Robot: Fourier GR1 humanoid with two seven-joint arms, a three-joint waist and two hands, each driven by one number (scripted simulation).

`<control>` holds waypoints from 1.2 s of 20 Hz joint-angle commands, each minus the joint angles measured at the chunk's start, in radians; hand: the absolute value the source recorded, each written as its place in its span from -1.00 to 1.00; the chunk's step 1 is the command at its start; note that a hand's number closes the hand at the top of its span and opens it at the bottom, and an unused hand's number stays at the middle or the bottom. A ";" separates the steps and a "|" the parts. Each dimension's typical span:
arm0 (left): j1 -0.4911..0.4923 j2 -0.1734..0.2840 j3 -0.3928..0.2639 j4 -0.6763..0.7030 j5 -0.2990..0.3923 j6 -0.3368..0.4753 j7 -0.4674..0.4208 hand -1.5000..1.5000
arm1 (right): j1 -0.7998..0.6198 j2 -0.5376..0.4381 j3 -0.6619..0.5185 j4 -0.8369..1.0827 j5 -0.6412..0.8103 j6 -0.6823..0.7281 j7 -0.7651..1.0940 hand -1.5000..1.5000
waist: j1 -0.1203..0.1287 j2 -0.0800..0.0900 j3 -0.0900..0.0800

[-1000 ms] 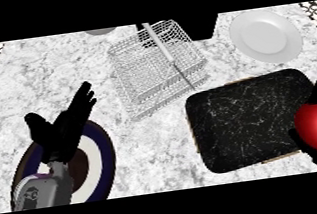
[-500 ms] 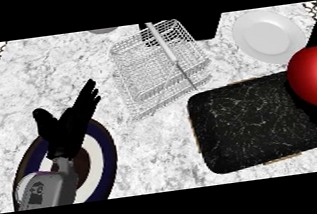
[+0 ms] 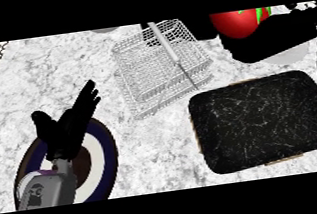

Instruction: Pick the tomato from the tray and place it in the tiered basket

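Red tomato (image 3: 238,22): we find it at the view's top right, just beside the wire tiered basket (image 3: 160,68), with our right hand (image 3: 275,35) curled round it (much of that hand shows only as a black mass). Dark marbled tray (image 3: 256,121): lower right, nothing on it. Our left hand (image 3: 67,123): fingers straight and spread, over a plate (image 3: 102,156) with a dark blue rim at lower left. White marble counter (image 3: 46,78) underneath.
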 commanded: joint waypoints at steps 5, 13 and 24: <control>-0.031 -0.028 -0.021 -0.009 -0.023 0.025 0.043 0.00 | -0.111 0.049 -0.001 0.400 0.098 -0.186 -0.174 1.00 | 0.001 0.003 0.001; -0.022 -0.009 0.003 -0.020 -0.009 0.005 0.043 0.00 | -0.239 0.148 -0.018 0.754 0.146 -0.397 -0.333 1.00 | 0.007 0.003 0.001; -0.030 -0.031 -0.016 0.048 -0.034 -0.010 -0.045 0.00 | -0.290 0.216 0.013 1.022 -0.244 -0.695 -0.554 -1.00 | 0.049 0.016 0.001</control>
